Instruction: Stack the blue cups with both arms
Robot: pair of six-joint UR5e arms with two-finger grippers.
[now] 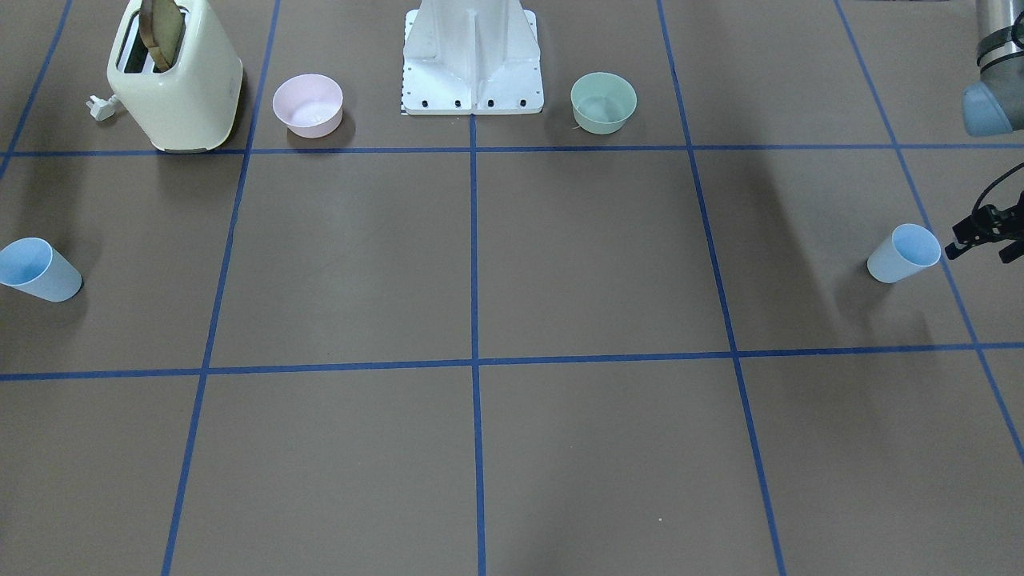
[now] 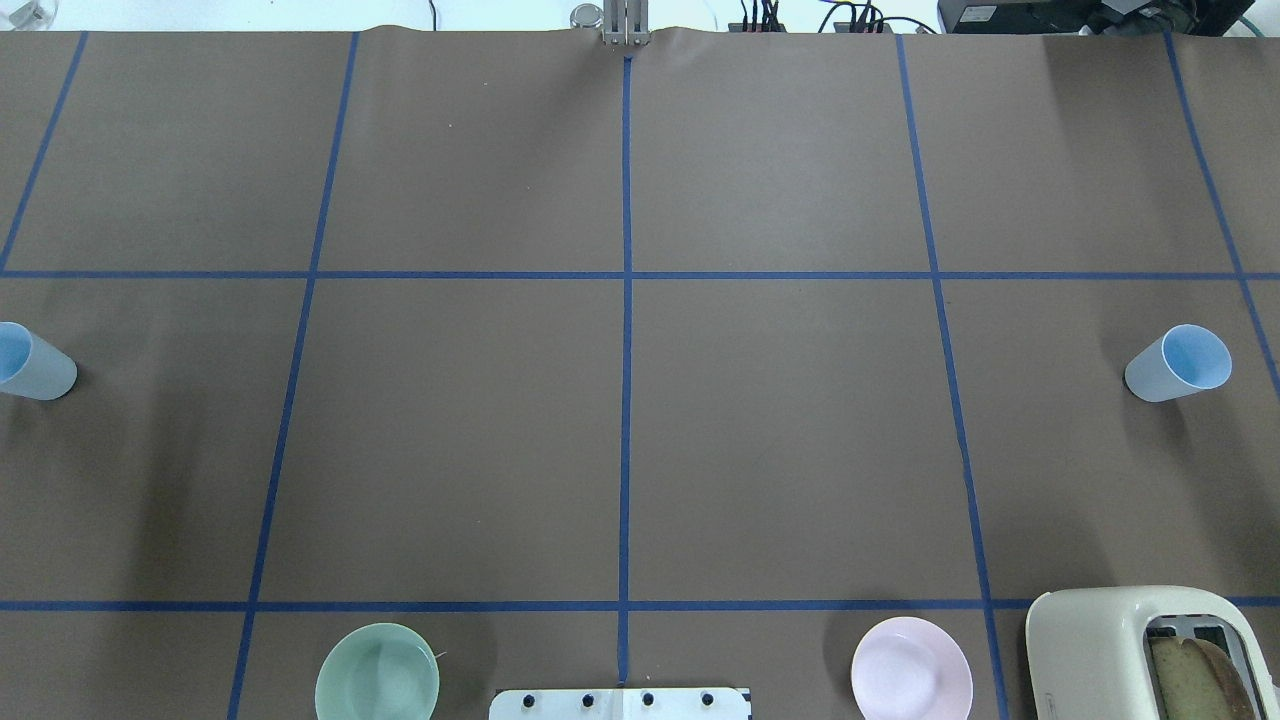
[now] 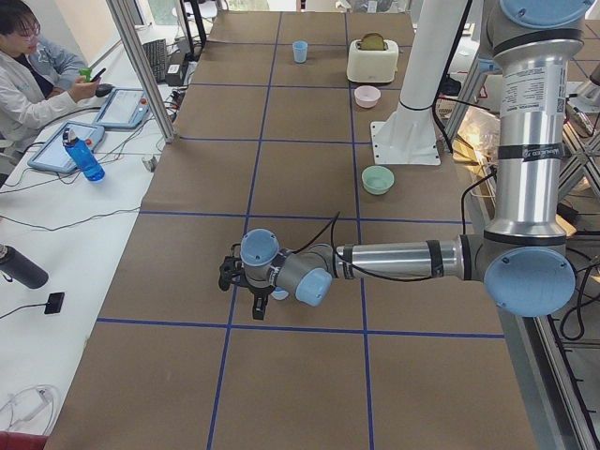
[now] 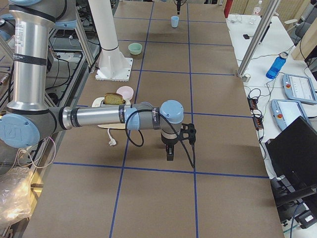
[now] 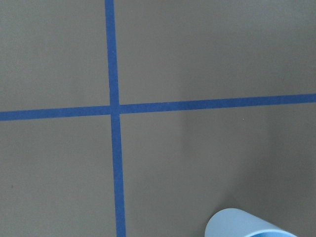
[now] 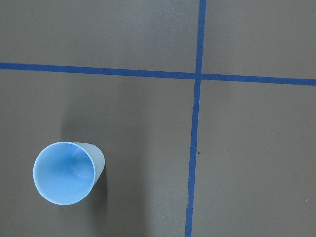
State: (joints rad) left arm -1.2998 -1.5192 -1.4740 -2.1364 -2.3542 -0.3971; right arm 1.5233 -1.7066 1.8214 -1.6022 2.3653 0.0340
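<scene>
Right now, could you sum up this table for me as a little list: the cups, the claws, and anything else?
Left-end cup: upright
Right-end cup: upright
Stacked: not yet; cups sit at opposite table ends
Left claw: open, close beside left-end cup
Right claw: near right-end cup; open
Other things: pink bowl, mint bowl, toaster holding toast

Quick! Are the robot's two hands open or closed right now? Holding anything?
Left gripper: looks open, holding nothing, beside a cup.
Right gripper: open, holding nothing.
</scene>
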